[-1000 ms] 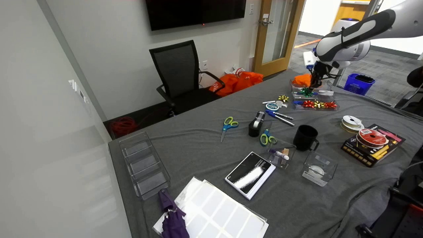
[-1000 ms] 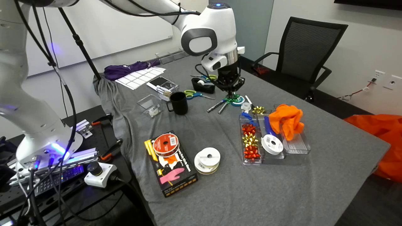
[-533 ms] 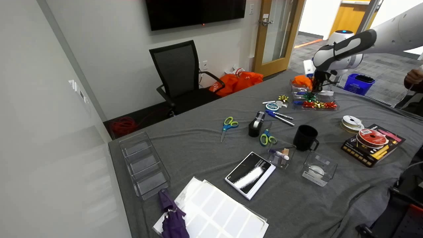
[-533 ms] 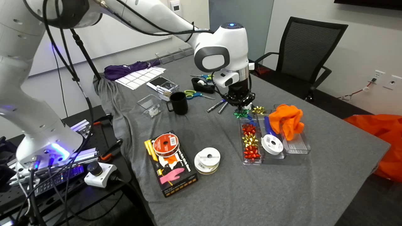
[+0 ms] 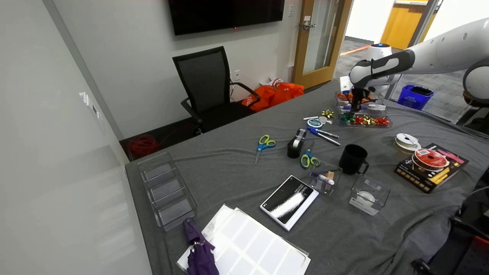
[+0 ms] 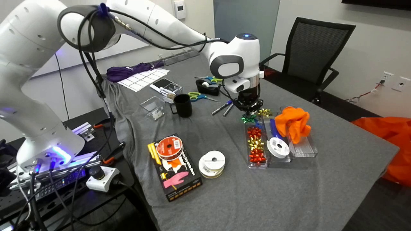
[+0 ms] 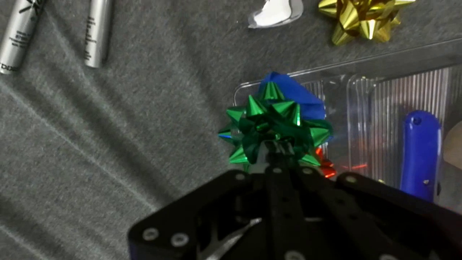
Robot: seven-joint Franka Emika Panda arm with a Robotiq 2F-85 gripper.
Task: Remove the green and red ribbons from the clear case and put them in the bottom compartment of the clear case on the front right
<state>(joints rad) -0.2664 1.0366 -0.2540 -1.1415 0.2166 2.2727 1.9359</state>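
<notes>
My gripper (image 7: 277, 146) is shut on the middle of the green ribbon (image 7: 255, 107), a shiny bow that spreads around the fingertips. Both sit at one end of the narrow compartment (image 6: 257, 165) of a clear, long-sectioned case, with a blue object (image 7: 306, 97) partly under the bow. Whether the green ribbon touches the case cannot be told. Red ribbons (image 6: 257, 156) lie in that compartment with a gold one between them; the edge of a red ribbon (image 7: 326, 167) peeks out beside my fingers. By the black mug stands a small square clear case (image 5: 376, 189) holding a white roll.
Beside that compartment are sections with a white spool (image 6: 278, 148) and an orange cloth (image 6: 293, 123). A loose gold bow (image 6: 265, 112) lies close behind. Silver markers (image 7: 94, 39), the mug (image 6: 183, 106), ribbon spools (image 6: 213, 160) and a glove box (image 6: 179, 179) stand around.
The arm has carried the green ribbon from over the markers to the end of the narrow compartment. Over the last second it moved down and sideways, staying shut.
</notes>
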